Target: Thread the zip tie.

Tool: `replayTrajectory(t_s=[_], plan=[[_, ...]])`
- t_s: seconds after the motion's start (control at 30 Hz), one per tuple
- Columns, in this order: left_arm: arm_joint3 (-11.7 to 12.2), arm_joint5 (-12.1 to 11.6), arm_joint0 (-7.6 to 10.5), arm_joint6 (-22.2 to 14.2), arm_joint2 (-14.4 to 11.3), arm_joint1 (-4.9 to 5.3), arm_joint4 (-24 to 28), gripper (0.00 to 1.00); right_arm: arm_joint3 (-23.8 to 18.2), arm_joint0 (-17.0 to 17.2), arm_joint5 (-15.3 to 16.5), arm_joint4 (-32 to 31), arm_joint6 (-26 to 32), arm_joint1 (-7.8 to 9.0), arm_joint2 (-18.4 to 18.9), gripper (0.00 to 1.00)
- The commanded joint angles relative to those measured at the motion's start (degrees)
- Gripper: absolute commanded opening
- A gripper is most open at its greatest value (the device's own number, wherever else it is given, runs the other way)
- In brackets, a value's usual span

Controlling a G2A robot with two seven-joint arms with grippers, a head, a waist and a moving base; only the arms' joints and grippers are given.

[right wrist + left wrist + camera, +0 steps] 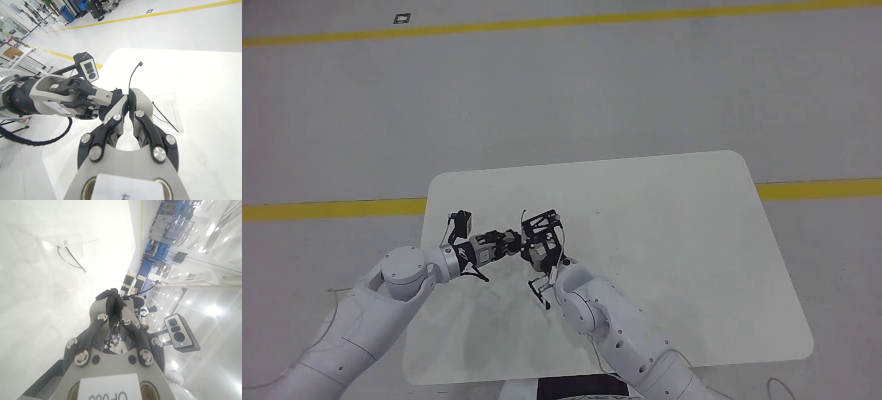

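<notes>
A thin black zip tie (130,77) rises from between the tips of my right gripper (129,94), which is shut on it; its square head (140,64) stands free above the table. My left gripper (118,91) comes in from the side and meets the right one tip to tip. In the left wrist view my left gripper (114,298) is shut, with a thin black strap (112,323) running back between its fingers. From above, the left gripper (505,243) and right gripper (529,246) meet over the table's near-left part.
A clear shallow tray (177,113) lies on the white table (662,250) just beyond the grippers, holding loose black zip ties (162,115); the left wrist view shows the same tray (90,243) and ties (72,256). The table's left edge is close by.
</notes>
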State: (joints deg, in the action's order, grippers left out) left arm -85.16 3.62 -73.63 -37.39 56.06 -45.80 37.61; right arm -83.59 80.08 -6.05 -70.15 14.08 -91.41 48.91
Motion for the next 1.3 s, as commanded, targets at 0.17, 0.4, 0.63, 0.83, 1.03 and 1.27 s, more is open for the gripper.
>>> replayTrajectory(t_s=[0.17,0.4,0.63,0.83,1.03,1.27], plan=[[0.0,0.0,0.0,0.0,0.0,0.0,0.0,0.0,-1.67,0.6,-0.64,-0.94,0.5,0.32,0.49,1.0],[0.0,0.0,0.0,0.0,0.0,0.0,0.0,0.0,-5.11,2.93,0.44,-0.99,0.3,1.1,2.2,1.0],[0.0,0.0,0.0,0.0,0.0,0.0,0.0,0.0,-5.11,2.93,0.44,-0.99,0.3,1.1,2.2,1.0],[2.03,-0.02,0.03,-0.55,0.51,-0.25,2.9,0.0,-4.93,3.15,0.73,3.68,1.33,1.17,4.14,1.0],[6.46,-3.28,-0.32,-7.53,3.25,0.41,3.06,0.0,-5.03,3.35,6.5,21.31,10.3,1.76,10.26,1.0],[8.16,-7.46,-1.19,-14.15,5.01,0.63,5.21,0.0,-2.42,1.3,8.77,42.86,23.66,2.0,13.84,1.0]])
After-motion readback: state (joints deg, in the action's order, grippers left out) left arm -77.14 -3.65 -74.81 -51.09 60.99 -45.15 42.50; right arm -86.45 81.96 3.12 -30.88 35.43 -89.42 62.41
